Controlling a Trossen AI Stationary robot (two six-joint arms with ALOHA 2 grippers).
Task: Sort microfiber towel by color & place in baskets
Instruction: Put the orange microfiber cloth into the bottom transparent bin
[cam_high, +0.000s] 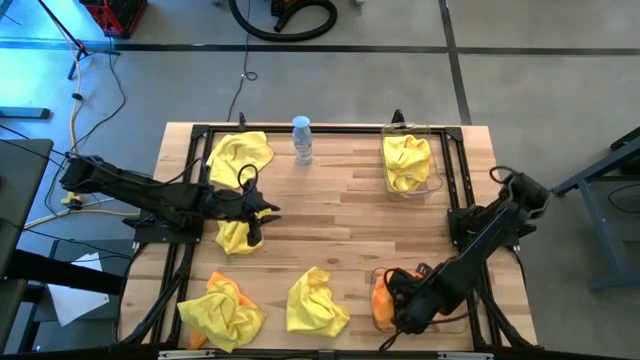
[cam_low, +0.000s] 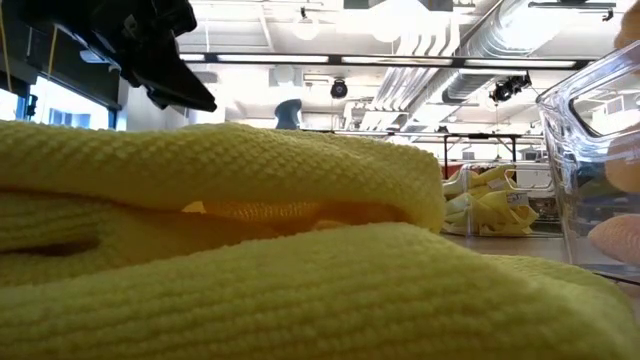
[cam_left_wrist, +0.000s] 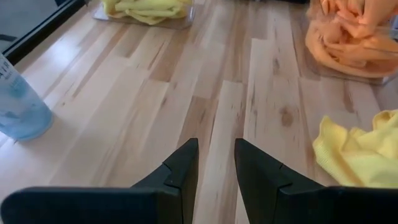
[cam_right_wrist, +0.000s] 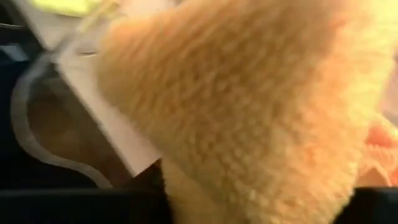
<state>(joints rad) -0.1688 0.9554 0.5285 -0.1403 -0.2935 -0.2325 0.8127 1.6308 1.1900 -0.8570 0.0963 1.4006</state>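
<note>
My left gripper (cam_high: 262, 210) is open by a narrow gap and empty (cam_left_wrist: 216, 165), well above the bare table, beside a yellow towel (cam_high: 237, 237). Other yellow towels lie at the far left (cam_high: 240, 155), near left (cam_high: 222, 312) and near middle (cam_high: 315, 303) (cam_left_wrist: 360, 155). A clear basket (cam_high: 432, 180) at the far right holds yellow towels (cam_high: 407, 162). My right gripper (cam_high: 405, 300) is down in the near right clear basket (cam_high: 378, 272) (cam_left_wrist: 348, 68), against an orange towel (cam_high: 382, 300). That towel fills the right wrist view (cam_right_wrist: 249, 112) and hides the gripper.
A small clear water bottle (cam_high: 302, 140) (cam_left_wrist: 18, 106) stands at the far middle. A black metal frame (cam_high: 190, 180) runs around the table's edges. An orange scrap (cam_high: 197, 340) shows under the near left yellow towel. Bare wood lies at the table's middle.
</note>
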